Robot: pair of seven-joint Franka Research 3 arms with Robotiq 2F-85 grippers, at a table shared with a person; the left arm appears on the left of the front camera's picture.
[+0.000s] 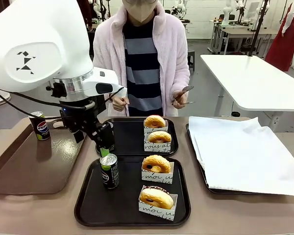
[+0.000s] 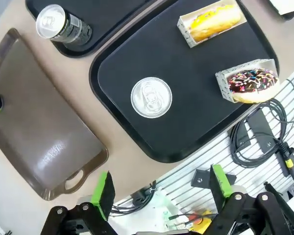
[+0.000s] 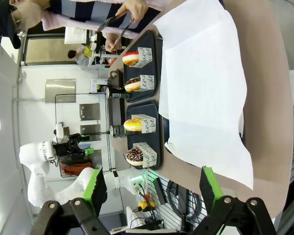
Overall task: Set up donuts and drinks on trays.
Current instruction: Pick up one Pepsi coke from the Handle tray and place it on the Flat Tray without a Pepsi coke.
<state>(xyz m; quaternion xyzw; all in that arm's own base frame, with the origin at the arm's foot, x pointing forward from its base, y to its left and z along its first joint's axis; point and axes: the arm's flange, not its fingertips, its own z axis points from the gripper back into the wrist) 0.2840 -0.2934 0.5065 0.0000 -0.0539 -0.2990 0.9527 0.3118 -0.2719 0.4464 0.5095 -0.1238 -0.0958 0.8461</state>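
The worktop (image 1: 49, 208) carries a brown tray (image 1: 34, 166) on the left, two black trays (image 1: 88, 205) in the middle, one behind the other, and a paper-lined tray (image 1: 245, 152) on the right. The left arm (image 1: 34, 49) reaches in from the left, its wrist bent downward so the left gripper (image 1: 104, 142) hangs over the gap between the black trays, above a can (image 1: 109, 171) standing on the near tray. In the left wrist view its fingers (image 2: 104, 193) are spread wide and hold nothing. The right gripper (image 3: 152, 193) is likewise spread wide and empty, well back from the trays. The person's hands (image 1: 120, 103) hold tongs (image 1: 184, 90) behind the far tray. Each black tray holds two donuts (image 1: 156, 164) in paper sleeves. Another can (image 1: 39, 126) stands on the brown tray
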